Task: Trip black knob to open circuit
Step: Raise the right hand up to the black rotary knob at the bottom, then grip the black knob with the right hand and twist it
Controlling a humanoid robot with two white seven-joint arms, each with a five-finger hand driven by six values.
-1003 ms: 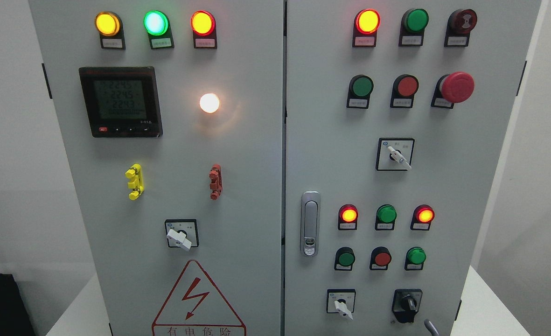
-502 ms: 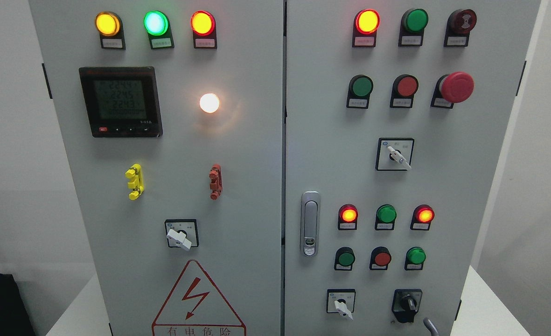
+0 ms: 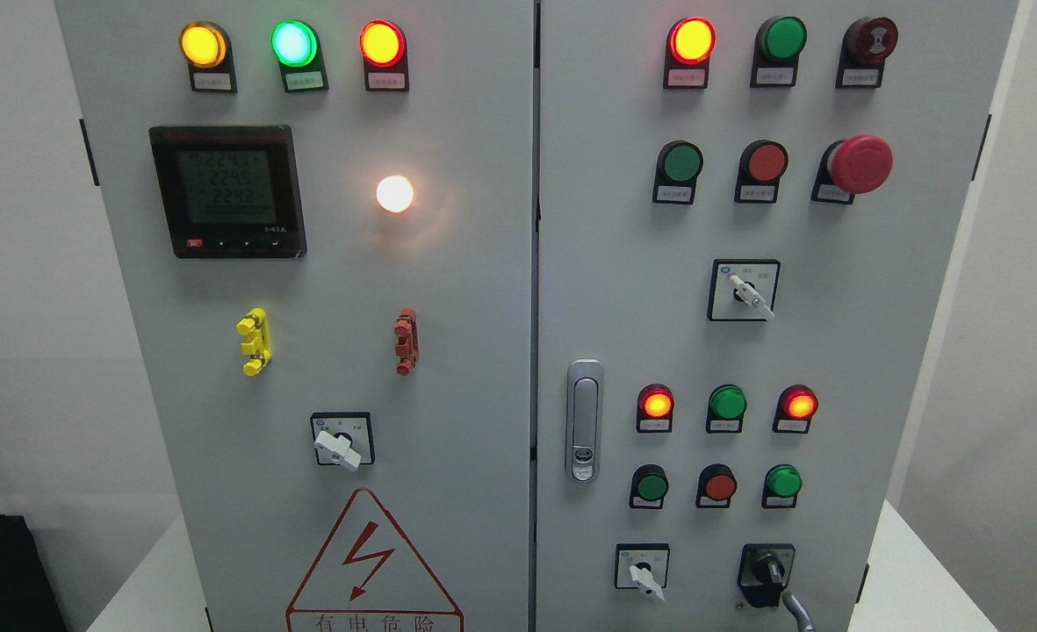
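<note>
**Desk:** Where does your target sit?

**Field:** The black knob (image 3: 766, 570) is at the lower right corner of the cabinet's right door (image 3: 623, 290), its ridge roughly upright. Just to its left is a white selector switch (image 3: 642, 572); above are three small buttons — green (image 3: 651, 485), red (image 3: 719, 485), green (image 3: 782, 481).

**Desk:** And the robot hand?

**Field:** Only a grey, curved sliver (image 3: 797, 607) shows at the bottom edge, just below and right of the knob. It looks like a fingertip or a cable. You cannot tell from which side its arm comes in, nor whether the fingers are spread or curled. Nothing is touching the knob yet.

**Desk:** So how should you do the step?

**Field:** Judging from this view, you are in the approach. Bring the fingers up onto the ridge of the knob, pinch it from both sides, then rotate about its own axis — do not push sideways. Keep clear of the white selector beside it and the buttons above, which are close enough to nudge.

**Desk:** Anything else near?

**Field:** The door latch (image 3: 584, 421) stands well left, and the red mushroom button (image 3: 860, 164) is far up the door. The lit lamps (image 3: 656, 404) may tell you when the circuit opens.
</note>
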